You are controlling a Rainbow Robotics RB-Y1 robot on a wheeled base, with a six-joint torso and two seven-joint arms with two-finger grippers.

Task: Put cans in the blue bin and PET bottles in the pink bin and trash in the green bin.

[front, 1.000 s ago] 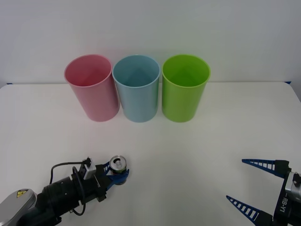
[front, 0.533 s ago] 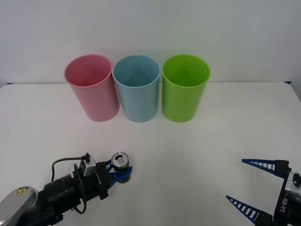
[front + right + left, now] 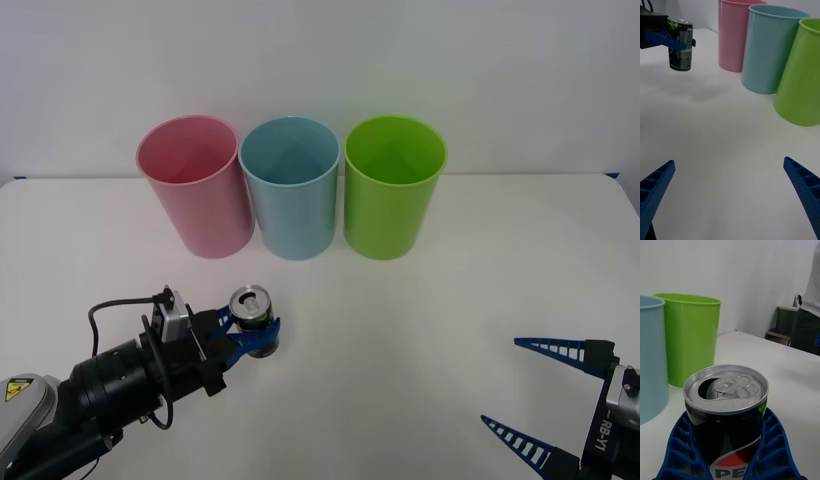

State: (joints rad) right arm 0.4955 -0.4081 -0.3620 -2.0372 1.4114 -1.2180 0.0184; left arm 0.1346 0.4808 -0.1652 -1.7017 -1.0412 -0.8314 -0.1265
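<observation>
A small dark can (image 3: 253, 317) with a silver top and open tab hangs upright a little above the white table, my left gripper (image 3: 243, 329) shut on it. The can (image 3: 726, 408) is wrapped by the blue ribbed fingers (image 3: 679, 442). From the right wrist the can (image 3: 680, 44) is lifted clear of the table, its shadow below. Beyond it stand the pink bin (image 3: 193, 184), the blue bin (image 3: 291, 185) and the green bin (image 3: 393, 185) in a row. My right gripper (image 3: 533, 400) rests open at the near right, with nothing between its fingers.
The white table (image 3: 400, 320) lies bare between the can and the bins. A white wall rises just behind the bins. The three bins stand close together, rims nearly touching.
My left gripper has lifted the can off the table and carried it forward toward the bins. The right arm has not moved.
</observation>
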